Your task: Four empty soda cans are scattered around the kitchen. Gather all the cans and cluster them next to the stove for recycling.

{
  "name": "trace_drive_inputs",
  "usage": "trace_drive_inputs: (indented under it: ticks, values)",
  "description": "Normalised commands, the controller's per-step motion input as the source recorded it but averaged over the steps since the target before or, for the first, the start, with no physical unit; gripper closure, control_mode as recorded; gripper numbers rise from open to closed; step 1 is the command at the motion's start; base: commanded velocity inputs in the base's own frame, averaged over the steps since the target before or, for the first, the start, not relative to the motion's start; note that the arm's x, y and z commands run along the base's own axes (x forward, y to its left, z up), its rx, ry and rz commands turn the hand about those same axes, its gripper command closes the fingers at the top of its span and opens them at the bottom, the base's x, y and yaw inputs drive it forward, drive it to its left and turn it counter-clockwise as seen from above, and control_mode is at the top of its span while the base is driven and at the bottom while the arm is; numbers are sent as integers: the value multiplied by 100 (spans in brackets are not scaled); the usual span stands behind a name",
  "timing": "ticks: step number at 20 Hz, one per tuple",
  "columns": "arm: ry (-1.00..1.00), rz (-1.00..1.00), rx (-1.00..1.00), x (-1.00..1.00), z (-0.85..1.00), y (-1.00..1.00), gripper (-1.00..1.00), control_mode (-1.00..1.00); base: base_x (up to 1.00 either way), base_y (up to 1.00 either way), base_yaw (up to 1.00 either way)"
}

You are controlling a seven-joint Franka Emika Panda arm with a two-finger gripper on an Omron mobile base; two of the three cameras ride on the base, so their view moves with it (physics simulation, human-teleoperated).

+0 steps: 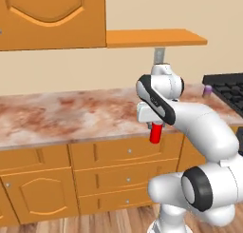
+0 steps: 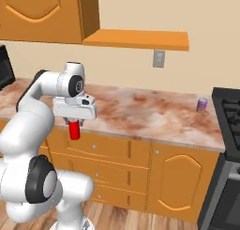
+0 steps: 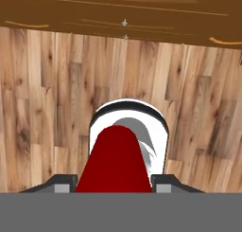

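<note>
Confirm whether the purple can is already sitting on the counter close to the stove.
Yes: in the right base view the purple can stands upright on the marble counter, just left of the stove.

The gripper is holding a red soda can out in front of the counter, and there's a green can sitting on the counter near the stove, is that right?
Not quite: the can on the counter near the stove is purple, not green, as the right base view shows. The rest holds: the gripper is shut on a red soda can, out in front of the counter.

Kitchen, orange cabinets (image 1: 42,18), marble counter (image 2: 140,109), stove (image 2: 229,126)
</note>
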Motion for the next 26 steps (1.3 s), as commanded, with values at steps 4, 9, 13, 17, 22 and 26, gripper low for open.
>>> trace_drive_inputs:
  ticks: [4,9,13,17,22,26]
  values:
    - [0,0,0,0,0,0,100,100,33,-100,-4]
    - [0,0,0,0,0,0,100,100,40,-91,-11]
    - [0,0,0,0,0,0,100,100,61,-67,-3]
    - [0,0,0,0,0,0,100,100,56,-64,0]
    - [0,0,0,0,0,0,100,100,42,-67,-1]
    - [0,0,0,0,0,0,100,100,36,-49,0]
